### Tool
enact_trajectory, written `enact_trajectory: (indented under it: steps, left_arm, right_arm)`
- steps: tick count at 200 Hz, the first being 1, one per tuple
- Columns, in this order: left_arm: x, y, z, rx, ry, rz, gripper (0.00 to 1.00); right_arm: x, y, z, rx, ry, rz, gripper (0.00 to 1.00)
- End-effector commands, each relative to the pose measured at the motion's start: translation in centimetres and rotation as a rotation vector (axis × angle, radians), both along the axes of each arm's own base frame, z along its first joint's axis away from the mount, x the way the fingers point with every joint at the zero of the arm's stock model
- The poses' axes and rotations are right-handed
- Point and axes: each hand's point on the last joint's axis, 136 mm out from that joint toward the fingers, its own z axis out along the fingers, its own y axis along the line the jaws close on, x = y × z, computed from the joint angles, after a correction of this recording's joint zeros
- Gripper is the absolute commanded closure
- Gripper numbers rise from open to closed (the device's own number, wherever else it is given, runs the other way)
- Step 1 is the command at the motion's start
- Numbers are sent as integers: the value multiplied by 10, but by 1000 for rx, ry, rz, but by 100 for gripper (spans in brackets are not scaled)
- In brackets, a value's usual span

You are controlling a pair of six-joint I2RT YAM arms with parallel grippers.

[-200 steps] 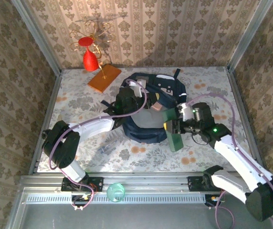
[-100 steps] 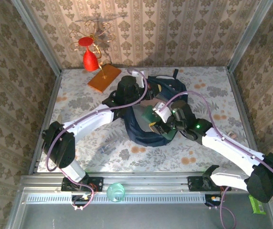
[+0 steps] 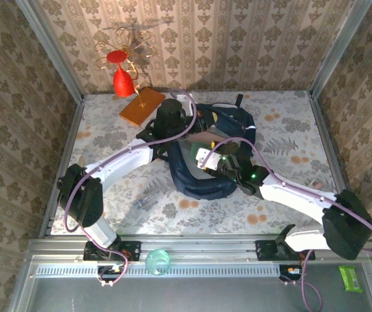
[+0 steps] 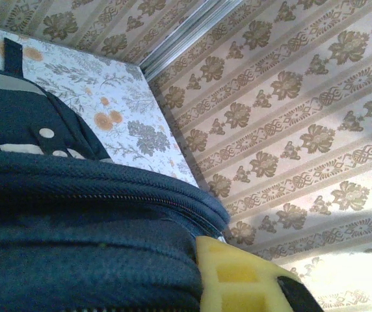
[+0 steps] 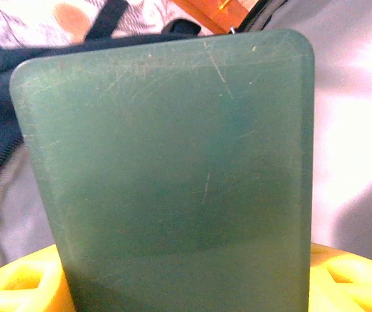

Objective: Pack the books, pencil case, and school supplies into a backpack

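Mid-task: the right end effector (image 3: 207, 158) grips a thin dark green book (image 5: 173, 175) over the large navy-blue fabric backpack (image 3: 202, 187). The left end effector (image 3: 176, 138) pinches its rim. Small clear supplies (image 3: 144, 198) lie unpacked on the desk (image 3: 283, 130).

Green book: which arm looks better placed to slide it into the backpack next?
Right. The right gripper holds the dark green book just above the opening of the backpack. The left gripper is shut on the backpack's fabric edge, apparently holding it open, so it looks busy.
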Motion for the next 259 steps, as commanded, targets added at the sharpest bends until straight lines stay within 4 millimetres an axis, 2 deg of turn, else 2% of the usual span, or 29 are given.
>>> enact_trajectory:
  steps: [1, 18, 67, 111, 156, 180, 196, 223, 249, 259]
  left_arm:
    - [-2, -2, 72, -147, -154, -38, 100]
    - [-3, -2, 76, -150, -160, -45, 100]
    - [-7, 1, 79, -141, -166, -51, 100]
    - [-10, 2, 81, -143, -172, -59, 100]
    - [-12, 3, 88, -150, -184, -63, 100]
    - [-12, 5, 91, -150, -189, -63, 100]
    - [-12, 5, 90, -148, -188, -59, 100]
    - [-10, 6, 91, -144, -195, -49, 100]
    - [-7, 8, 90, -138, -200, -38, 100]
    - [-6, 9, 89, -137, -199, -34, 100]
  right_arm:
    - [25, 6, 21, -75, -164, -14, 65]
    - [39, 10, 10, -125, -180, -34, 65]
    - [74, 21, 18, -170, -244, -90, 66]
    - [99, 17, 8, -231, -216, -131, 64]
    - [127, 11, -7, -247, -213, -175, 56]
    - [145, 4, -11, -252, -217, -220, 50]
    - [150, 0, -10, -258, -222, -244, 39]
    - [144, -4, -9, -251, -230, -244, 23]
    - [134, -11, -5, -226, -239, -251, 18]
    - [132, -13, -4, -213, -243, -253, 12]
